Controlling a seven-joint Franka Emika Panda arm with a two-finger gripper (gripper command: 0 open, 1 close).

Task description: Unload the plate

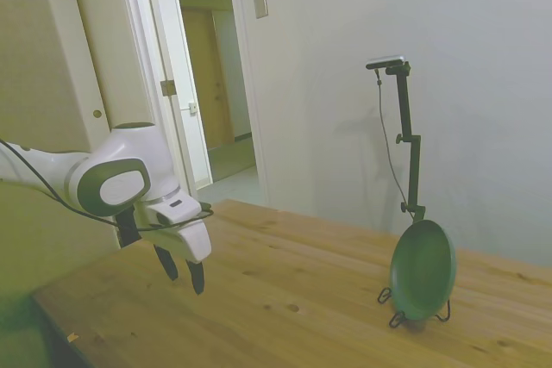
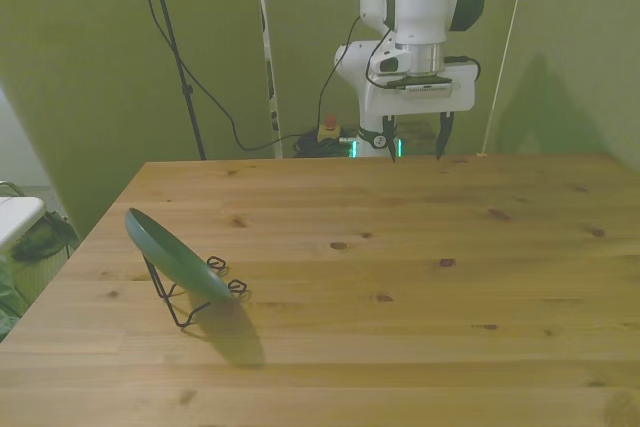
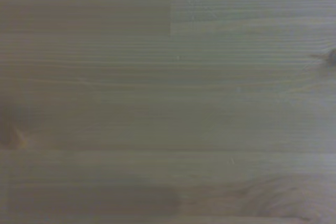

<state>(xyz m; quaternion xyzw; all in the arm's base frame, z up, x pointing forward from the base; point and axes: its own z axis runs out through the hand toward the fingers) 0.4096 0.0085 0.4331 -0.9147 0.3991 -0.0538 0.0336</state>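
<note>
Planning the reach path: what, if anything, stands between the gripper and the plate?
Nothing visible. Only bare table lies between the open gripper and the plate, which leans in its wire stand toward the front view's left.

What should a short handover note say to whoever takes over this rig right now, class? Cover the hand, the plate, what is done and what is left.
Hand: open, empty, above the table's far edge.
Plate: leaning tilted in the black wire stand, near the front view's left, well away from the hand.
Done: nothing yet.
Left: reach over, grasp the plate, lift it off the stand, set it on the table.
</note>
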